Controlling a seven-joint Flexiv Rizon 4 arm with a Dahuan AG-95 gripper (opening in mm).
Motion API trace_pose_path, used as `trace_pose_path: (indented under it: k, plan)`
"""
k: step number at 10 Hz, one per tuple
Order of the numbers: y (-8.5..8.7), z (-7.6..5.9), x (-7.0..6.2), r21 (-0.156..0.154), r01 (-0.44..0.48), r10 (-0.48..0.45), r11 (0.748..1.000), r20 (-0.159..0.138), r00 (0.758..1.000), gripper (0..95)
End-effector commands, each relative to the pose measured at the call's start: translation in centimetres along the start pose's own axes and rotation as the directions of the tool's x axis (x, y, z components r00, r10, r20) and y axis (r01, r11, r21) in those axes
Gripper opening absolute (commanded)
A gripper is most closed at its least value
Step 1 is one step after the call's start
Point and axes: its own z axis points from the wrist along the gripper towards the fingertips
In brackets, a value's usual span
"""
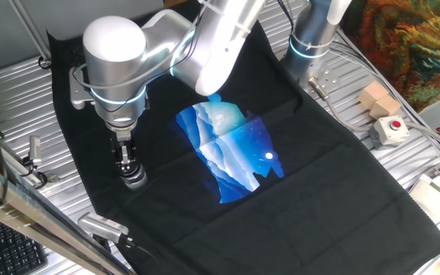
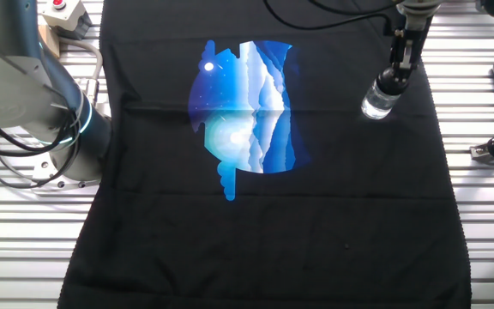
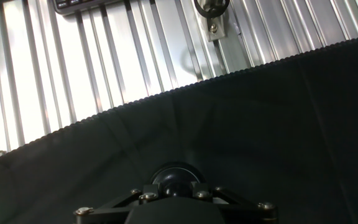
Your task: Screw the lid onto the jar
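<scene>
The jar [image 2: 376, 104], small and of clear shining glass, hangs above the black cloth [image 2: 316, 223] near its edge. On the jar sits the lid [image 2: 390, 84], a dark round cap. My gripper [image 2: 394, 77] comes straight down from above with its fingers shut on the lid. In one fixed view the jar [image 1: 135, 180] shows just under the gripper [image 1: 129, 168] at the cloth's left side. The hand view shows only the dark rounded lid [image 3: 174, 178] between the finger mounts, with the jar hidden beneath it.
A blue mountain print [image 1: 231, 153] covers the cloth's middle. A red-buttoned box [image 1: 390, 130] and wooden blocks [image 1: 378, 99] lie on the slatted metal table to the right. A metal clamp [image 1: 101, 225] and a keyboard [image 1: 6, 248] sit close to the gripper's side. The arm's base [image 2: 63, 129] stands beside the cloth.
</scene>
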Motion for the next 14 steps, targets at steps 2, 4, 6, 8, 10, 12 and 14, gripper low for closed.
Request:
trace_pose_path:
  k: [2,4,6,8,10,12,14]
  plan:
    - [-0.05,0.07,0.01,0.001,-0.001,0.001,1.0,0.002,1.0,0.0]
    - [-0.05,0.12,0.02,0.0,0.0,0.0,1.0,0.004,1.0,0.0]
    - [-0.06,0.2,0.03,0.001,0.0,0.0,1.0,0.004,1.0,0.0]
    - [-0.09,0.45,0.05,0.004,0.001,-0.001,1.0,0.005,1.0,0.0]
    - [-0.09,0.55,0.06,0.007,0.001,-0.001,1.0,0.006,1.0,0.0]
    - [-0.08,0.55,0.08,0.005,0.001,-0.001,1.0,0.007,1.0,0.0]
    - [-0.08,0.6,0.08,0.005,0.001,-0.001,1.0,0.007,1.0,0.0]
